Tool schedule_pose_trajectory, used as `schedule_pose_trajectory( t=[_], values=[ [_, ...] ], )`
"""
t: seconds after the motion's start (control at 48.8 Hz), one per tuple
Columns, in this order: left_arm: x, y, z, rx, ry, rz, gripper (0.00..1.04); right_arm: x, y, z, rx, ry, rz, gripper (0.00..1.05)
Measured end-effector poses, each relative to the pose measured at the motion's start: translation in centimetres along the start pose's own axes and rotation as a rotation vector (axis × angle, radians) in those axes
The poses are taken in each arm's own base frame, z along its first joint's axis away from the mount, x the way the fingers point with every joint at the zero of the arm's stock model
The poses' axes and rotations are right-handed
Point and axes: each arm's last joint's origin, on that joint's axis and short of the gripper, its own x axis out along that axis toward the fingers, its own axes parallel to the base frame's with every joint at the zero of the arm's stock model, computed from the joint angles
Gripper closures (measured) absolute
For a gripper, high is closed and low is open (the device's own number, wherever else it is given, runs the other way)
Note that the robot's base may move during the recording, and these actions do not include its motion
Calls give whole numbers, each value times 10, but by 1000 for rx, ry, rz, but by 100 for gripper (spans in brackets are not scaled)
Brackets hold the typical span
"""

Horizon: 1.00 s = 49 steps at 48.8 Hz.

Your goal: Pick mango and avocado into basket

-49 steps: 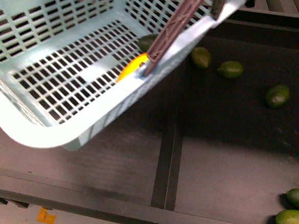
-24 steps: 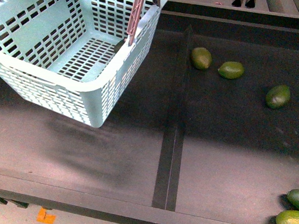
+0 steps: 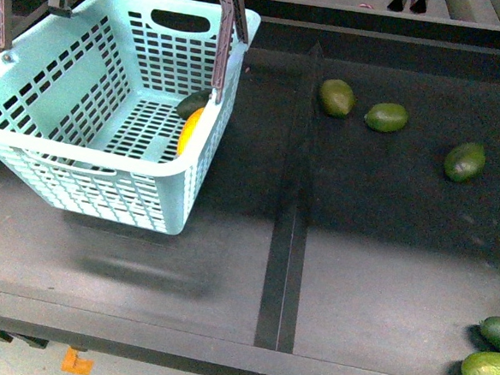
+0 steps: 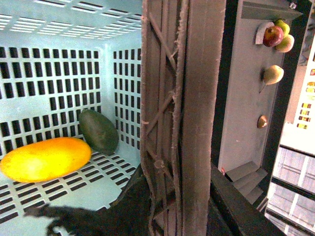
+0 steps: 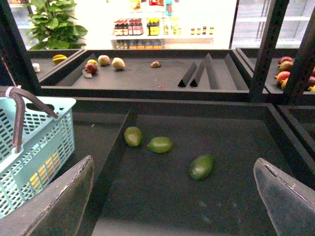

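The pale teal basket (image 3: 81, 154) hangs at the far left of the dark shelf, its shadow lying on the surface below it. Inside it lie the yellow mango (image 3: 190, 130) and, touching it, the dark green avocado (image 3: 193, 105). In the left wrist view the mango (image 4: 47, 158) and avocado (image 4: 98, 131) rest on the slotted floor. My left gripper (image 4: 167, 196) is shut on the basket's brown ribbed handles (image 4: 182, 98). My right gripper (image 5: 174, 201) is open over the right bay, with nothing between its fingers.
Three loose green fruits (image 3: 336, 97), (image 3: 386, 117), (image 3: 464, 161) lie on the right bay, and two more (image 3: 488, 372) at its front right corner. A raised divider strip (image 3: 285, 241) splits the shelf. Farther shelves hold other fruit (image 5: 103, 61).
The basket swung away from the camera, left and back, from steeply tilted to nearly level. The mango and avocado now lie together against its right wall. The loose green fruits stayed put.
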Motion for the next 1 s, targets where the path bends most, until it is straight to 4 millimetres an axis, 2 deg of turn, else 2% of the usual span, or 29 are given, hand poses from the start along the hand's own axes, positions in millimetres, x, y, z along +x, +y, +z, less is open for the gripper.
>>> schedule_pose_trajectory(
  t=[0.123, 0.348, 0.451, 0.553, 0.758, 0.799, 0.82, 0.861, 0.902, 0.922, 1.004],
  values=[
    [-4, 8, 0, -23, -7, 12, 84, 0, 0, 0, 0, 0, 0, 9],
    [-14, 13, 2, -50, -4, 20, 45, 0, 0, 0, 0, 0, 0, 9],
    [-37, 11, 12, -60, -76, 17, 20, 0, 0, 0, 0, 0, 0, 9],
    [-61, 14, 18, -63, -132, 56, 7, 0, 0, 0, 0, 0, 0, 9],
    [-117, 22, 19, -64, -187, 62, 9, 0, 0, 0, 0, 0, 0, 9],
    [-118, 26, 19, 89, -90, -102, 17, 0, 0, 0, 0, 0, 0, 9],
    [-119, 33, 19, 219, -56, -204, 23, 0, 0, 0, 0, 0, -1, 9],
    [-120, 47, 19, 412, -78, -325, 30, 0, 0, 0, 0, 0, 0, 9],
    [-123, 61, 20, 572, -137, -434, 37, 0, 0, 0, 0, 0, -2, 9],
    [-126, 70, 22, 731, -214, -502, 42, 0, 0, 0, 0, 0, -2, 9],
    [-153, 93, 33, 1092, -447, -600, 62, 0, 0, 0, 0, 0, -2, 9]
  ],
)
